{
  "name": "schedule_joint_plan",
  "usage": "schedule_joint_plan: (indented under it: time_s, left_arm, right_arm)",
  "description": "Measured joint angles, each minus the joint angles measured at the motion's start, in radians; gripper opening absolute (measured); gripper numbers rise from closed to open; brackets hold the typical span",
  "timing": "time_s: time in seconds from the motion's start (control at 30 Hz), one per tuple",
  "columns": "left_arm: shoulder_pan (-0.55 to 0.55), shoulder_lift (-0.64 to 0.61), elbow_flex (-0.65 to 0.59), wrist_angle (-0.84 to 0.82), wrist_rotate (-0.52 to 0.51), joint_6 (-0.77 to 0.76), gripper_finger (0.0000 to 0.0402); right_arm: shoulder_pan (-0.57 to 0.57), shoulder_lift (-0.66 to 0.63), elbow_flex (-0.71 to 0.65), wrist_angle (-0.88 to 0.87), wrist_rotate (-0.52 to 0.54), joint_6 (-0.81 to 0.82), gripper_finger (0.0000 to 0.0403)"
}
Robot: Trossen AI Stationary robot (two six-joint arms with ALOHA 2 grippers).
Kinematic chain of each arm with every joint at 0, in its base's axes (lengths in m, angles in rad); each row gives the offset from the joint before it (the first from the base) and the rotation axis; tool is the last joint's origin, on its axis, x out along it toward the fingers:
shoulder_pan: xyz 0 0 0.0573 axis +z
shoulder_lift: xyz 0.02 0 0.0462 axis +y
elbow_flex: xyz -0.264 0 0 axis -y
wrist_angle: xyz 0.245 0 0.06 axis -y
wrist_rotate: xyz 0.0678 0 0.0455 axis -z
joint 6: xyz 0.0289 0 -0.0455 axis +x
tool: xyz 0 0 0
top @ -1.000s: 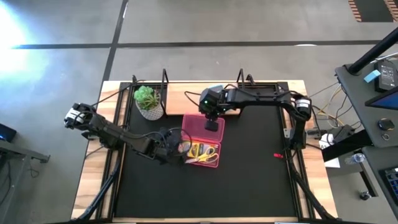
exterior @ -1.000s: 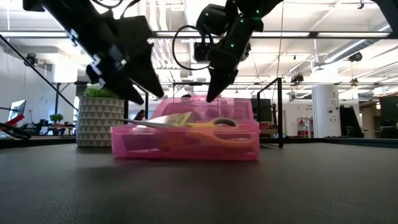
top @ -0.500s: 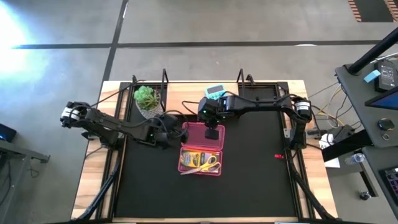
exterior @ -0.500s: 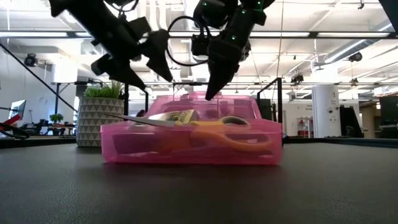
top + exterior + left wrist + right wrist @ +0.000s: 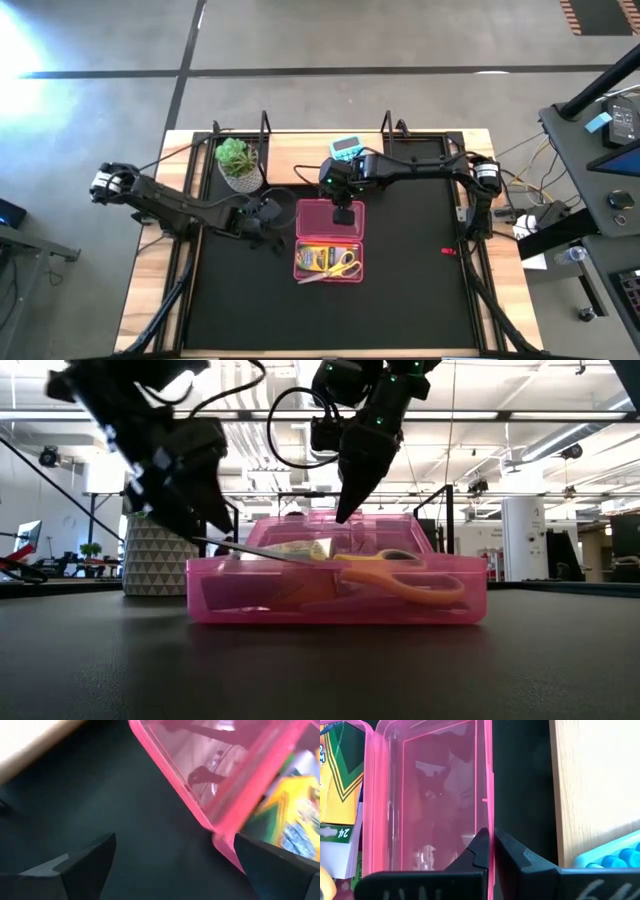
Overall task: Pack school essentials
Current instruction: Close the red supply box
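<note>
A pink see-through case (image 5: 330, 240) lies open on the black mat, its lid (image 5: 331, 213) tilted up toward the far side. The base holds yellow-handled scissors (image 5: 341, 265) and the yellow-green crayon box (image 5: 314, 256); in the low view the scissors (image 5: 400, 574) lie over the rim. I cannot make out pencils, pen or green block. My right gripper (image 5: 342, 208) stands over the lid, shut on it. My left gripper (image 5: 264, 216) hovers open just left of the case, whose corner (image 5: 215, 827) lies ahead between the spread fingers. My right gripper pinches the lid's far wall (image 5: 489, 795) between its two fingers, one inside the lid and one outside. The fingers (image 5: 347, 500) come from above, pointing down. The lid slopes up from the hinge, and the case stays down.
A potted green plant (image 5: 236, 160) stands at the mat's far left corner and a light-blue calculator (image 5: 345, 148) lies on the wood behind the case. A small red item (image 5: 447, 249) sits on the mat's right part. Free mat lies near and right.
The case has slid toward the near edge and turned from a slant to square with the table, with my right gripper moving that way on the lid. My left gripper has drawn back from the case's base, toward the far-left.
</note>
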Motion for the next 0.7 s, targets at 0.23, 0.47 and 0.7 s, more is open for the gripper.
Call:
schedule_joint_plan:
  time_s: [0.23,0.47,0.7]
  left_arm:
    - [-0.124,-0.004,-0.038,0.116,0.0,-0.144,0.0389]
    - [-0.167,0.11,-0.073,0.211,-0.017,-0.274,0.0389]
    - [-0.168,0.198,-0.066,0.291,-0.041,-0.308,0.0389]
  right_arm:
    - [0.002,0.0,0.002,0.0,0.001,0.0,0.0009]
    - [0.002,0.0,0.002,0.002,0.001,0.003,0.0009]
    - [0.007,0.0,0.002,0.001,0.004,0.024,0.0009]
